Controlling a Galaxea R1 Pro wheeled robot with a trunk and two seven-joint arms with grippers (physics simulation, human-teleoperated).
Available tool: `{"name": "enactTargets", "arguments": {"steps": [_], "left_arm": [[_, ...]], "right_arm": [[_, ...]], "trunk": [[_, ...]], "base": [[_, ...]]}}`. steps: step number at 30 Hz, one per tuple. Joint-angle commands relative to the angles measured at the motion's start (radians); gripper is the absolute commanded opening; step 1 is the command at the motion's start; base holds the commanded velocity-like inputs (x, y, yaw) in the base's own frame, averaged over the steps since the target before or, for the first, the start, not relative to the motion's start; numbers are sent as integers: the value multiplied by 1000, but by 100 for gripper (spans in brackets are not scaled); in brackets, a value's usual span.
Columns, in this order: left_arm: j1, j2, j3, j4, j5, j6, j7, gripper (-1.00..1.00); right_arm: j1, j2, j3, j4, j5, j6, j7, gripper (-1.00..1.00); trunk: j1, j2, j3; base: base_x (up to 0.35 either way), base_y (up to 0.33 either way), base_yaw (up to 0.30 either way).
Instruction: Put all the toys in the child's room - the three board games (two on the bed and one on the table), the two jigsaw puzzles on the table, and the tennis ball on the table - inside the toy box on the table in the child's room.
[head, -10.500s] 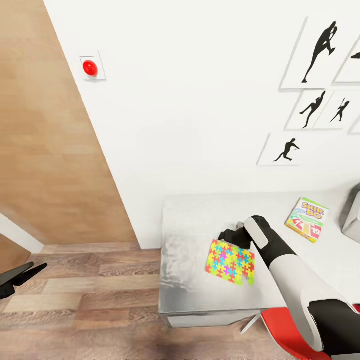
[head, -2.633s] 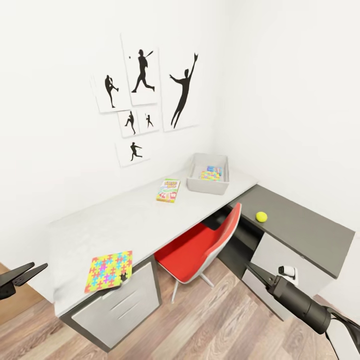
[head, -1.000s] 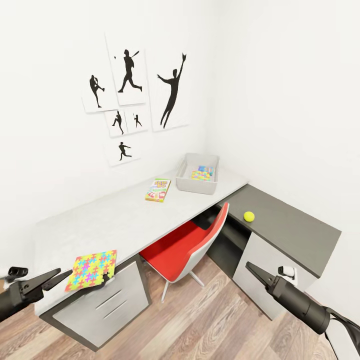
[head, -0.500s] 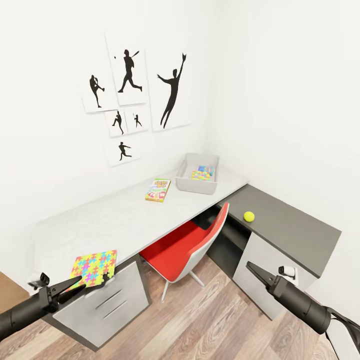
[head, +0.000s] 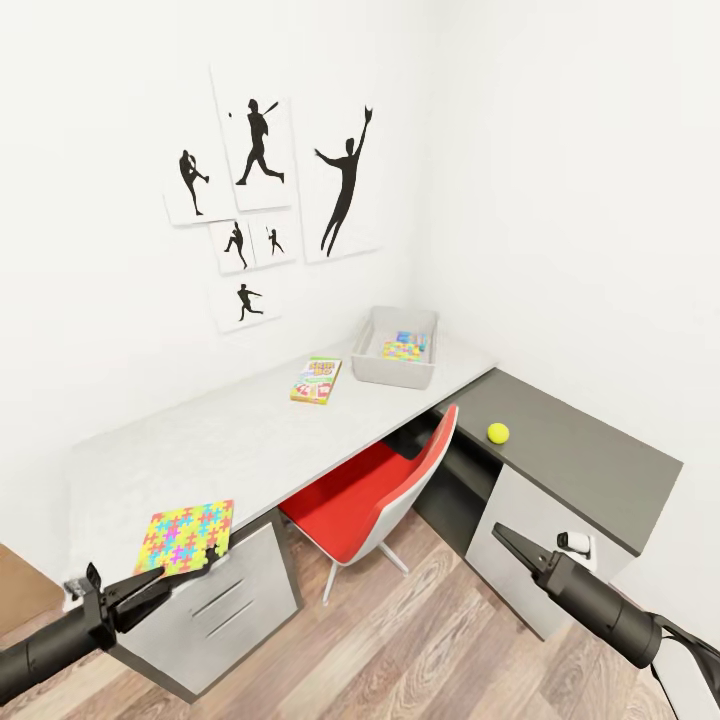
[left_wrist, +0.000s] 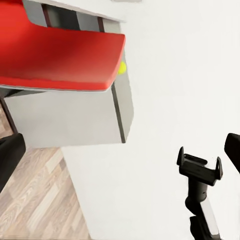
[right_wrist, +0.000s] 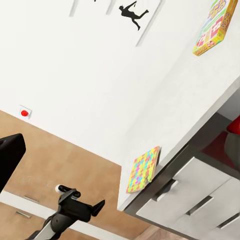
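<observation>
The left gripper (head: 150, 586) now sits just below the near corner of the table (head: 250, 440), its fingers slightly parted and holding nothing. It points toward the jigsaw puzzle (head: 186, 537), which overhangs that corner above the drawer unit (head: 215, 600). This suggests the puzzle is the next pick. The right gripper (head: 505, 541) is unchanged, empty, fingers wide apart. The Skip-Bo game (head: 316, 380) lies mid-table; the toy box (head: 395, 360) already holds toys; the tennis ball (head: 498, 432) rests on the dark cabinet (head: 580, 460).
</observation>
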Motion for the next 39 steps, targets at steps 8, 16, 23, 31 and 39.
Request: {"name": "enactTargets", "arguments": {"steps": [8, 16, 23, 31, 39], "left_arm": [[-38, 1, 0, 90, -2, 7, 39, 100], [-59, 0, 1, 103, 0, 6, 80, 100], [-87, 0, 1, 107, 3, 6, 118, 100], [-96, -1, 37, 115, 3, 7, 125, 100], [-97, -2, 81, 142, 2, 8, 130, 100]], "right_arm": [[-1, 2, -1, 0, -1, 6, 0, 100], [-1, 4, -1, 0, 2, 5, 0, 100], [-1, 4, -1, 0, 3, 4, 0, 100], [-1, 4, -1, 0, 2, 6, 0, 100], [-1, 5, -1, 0, 3, 6, 1, 100]], "trunk": [[1, -2, -2], [1, -2, -2], [1, -2, -2], [1, -2, -2], [1, -2, -2]], "base": [[0, 0, 0], [0, 0, 0], [0, 0, 0], [0, 0, 0], [0, 0, 0]]}}
